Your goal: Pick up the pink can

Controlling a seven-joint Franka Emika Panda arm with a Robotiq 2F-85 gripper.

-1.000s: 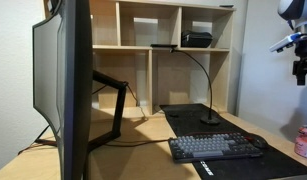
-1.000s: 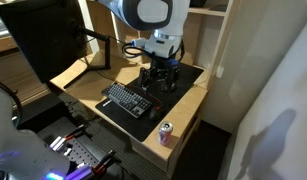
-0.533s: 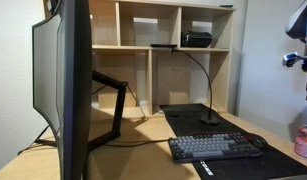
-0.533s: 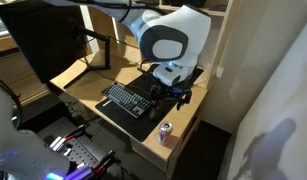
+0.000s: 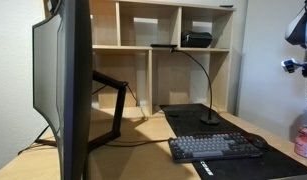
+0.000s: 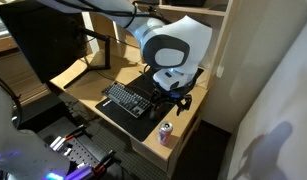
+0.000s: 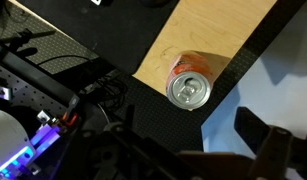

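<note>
Pink can [image 6: 165, 132] on desk corner [image 7: 208, 40], apart below gripper [image 6: 180, 100], grip state open

A: Clearance around the pink can [image 6: 165, 133]?
B: It stands alone at the desk [image 6: 81, 72] corner, with open air above and on every side. The wrist view shows the desk edge just beside it.
A: Obstacles?
B: The keyboard [image 6: 128, 100] sits well apart, and the gooseneck stand [image 5: 210, 120] is farther back.

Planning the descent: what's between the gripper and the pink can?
Nothing. In an exterior view only bare desk separates the gripper from the pink can; the wrist view shows its top uncovered.
</note>
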